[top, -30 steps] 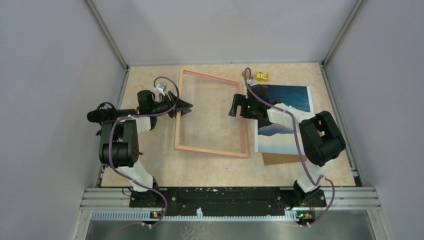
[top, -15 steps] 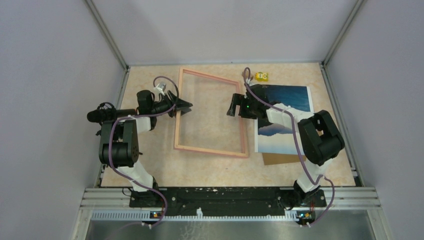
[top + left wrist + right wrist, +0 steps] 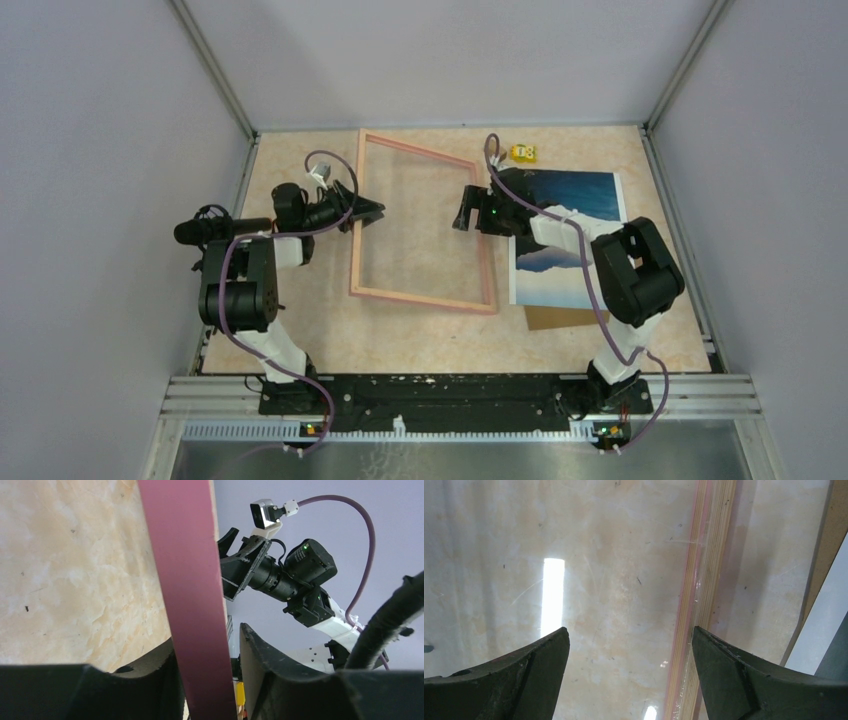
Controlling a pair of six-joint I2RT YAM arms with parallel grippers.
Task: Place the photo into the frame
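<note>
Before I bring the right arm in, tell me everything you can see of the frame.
The frame is a thin-railed rectangle of pinkish light wood. Glare in the right wrist view suggests a clear pane. It sits mid-table with no picture inside. The left gripper holds its left rail; that side is lifted. The right gripper hovers open over the right rail, not touching. The photo lies apart on its right.

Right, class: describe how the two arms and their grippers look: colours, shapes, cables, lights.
Both the left arm and right arm have bulky black joints linked by white segments. A purple cable loops along each. The grippers' fingers are black and pointed; a green light shows on the right wrist.
</note>
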